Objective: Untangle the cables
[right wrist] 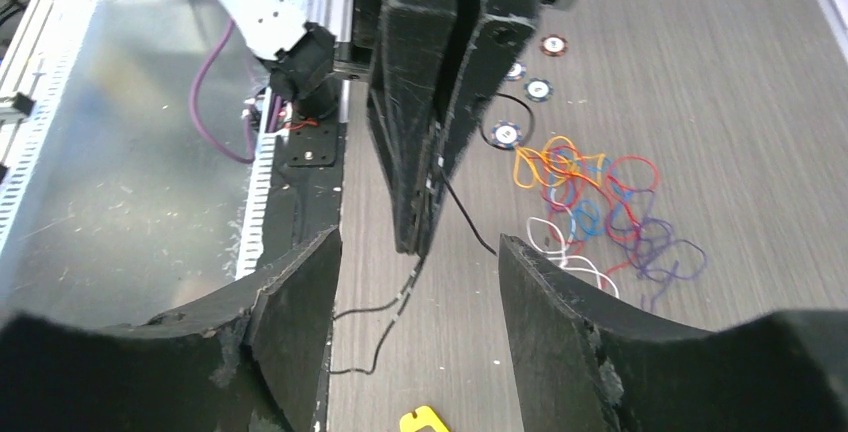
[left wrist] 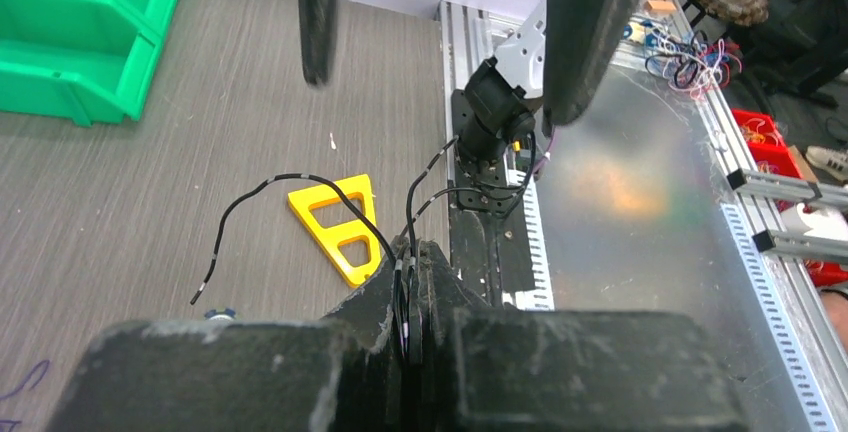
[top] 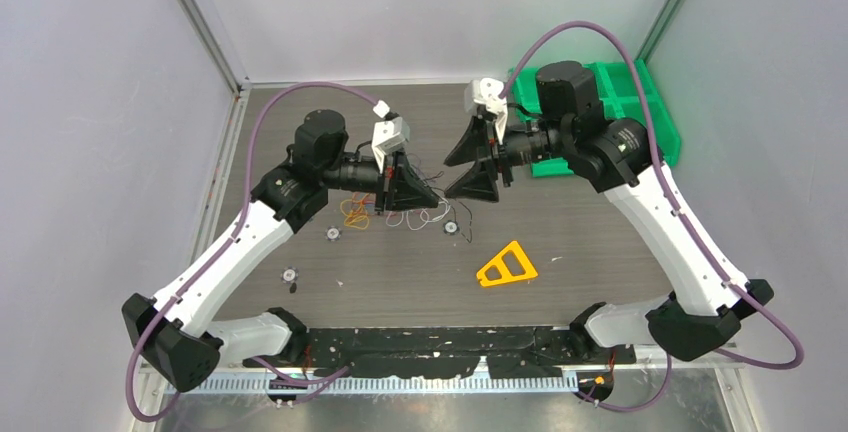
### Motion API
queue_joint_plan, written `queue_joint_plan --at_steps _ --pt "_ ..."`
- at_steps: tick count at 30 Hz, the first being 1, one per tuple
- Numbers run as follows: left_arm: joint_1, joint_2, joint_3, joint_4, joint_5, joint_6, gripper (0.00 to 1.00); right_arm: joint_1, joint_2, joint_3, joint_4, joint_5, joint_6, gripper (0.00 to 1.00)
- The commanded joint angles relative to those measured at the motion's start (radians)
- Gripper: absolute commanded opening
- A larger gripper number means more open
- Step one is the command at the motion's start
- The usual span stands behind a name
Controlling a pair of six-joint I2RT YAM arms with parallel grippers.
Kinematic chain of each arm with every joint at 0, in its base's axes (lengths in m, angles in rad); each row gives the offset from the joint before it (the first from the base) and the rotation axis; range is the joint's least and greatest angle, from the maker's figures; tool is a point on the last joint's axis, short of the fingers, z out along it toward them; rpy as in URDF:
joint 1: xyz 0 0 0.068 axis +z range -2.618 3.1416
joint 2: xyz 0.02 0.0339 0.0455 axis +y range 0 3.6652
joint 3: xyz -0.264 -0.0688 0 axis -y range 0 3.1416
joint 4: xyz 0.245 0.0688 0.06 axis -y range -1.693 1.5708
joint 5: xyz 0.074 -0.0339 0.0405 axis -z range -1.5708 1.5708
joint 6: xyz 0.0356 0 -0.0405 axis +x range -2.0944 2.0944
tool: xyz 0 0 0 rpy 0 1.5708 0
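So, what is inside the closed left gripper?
The left gripper pinches thin black cable; loose black ends curl out over the table. The stretch inside the grip is covered, so whether it is one cable or two cannot be seen.

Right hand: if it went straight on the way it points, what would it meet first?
Most likely the left hand, shut on a black cable. Its tips sit just ahead, between the open fingers of the right hand; exact depth is unclear.

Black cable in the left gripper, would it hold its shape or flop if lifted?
Probably floppy: the black cable droops in loose arcs from the left gripper. Likely very light, being so thin. Its loose ends may swing.
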Motion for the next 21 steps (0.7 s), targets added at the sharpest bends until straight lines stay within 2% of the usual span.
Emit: queue_joint_plan --at_steps 1,4,12,21 --pt "-0.021 -0.005 0.061 -0.025 0.036 0.072 0.0 0.053 0.012 0.019 0.002 -0.033 -0.008 0.63" --pt "-0.034 -0.004 0.074 -0.04 0.039 0.088 0.0 0.079 0.023 0.008 0.007 -0.03 -0.009 0.59" --pt "-0.047 0.006 0.097 -0.054 0.033 0.127 0.0 0.11 0.047 0.006 0.015 -0.011 -0.011 0.38" --pt "-0.054 0.01 0.103 -0.053 0.036 0.129 0.0 0.115 0.054 0.005 0.022 0.025 -0.017 0.32"
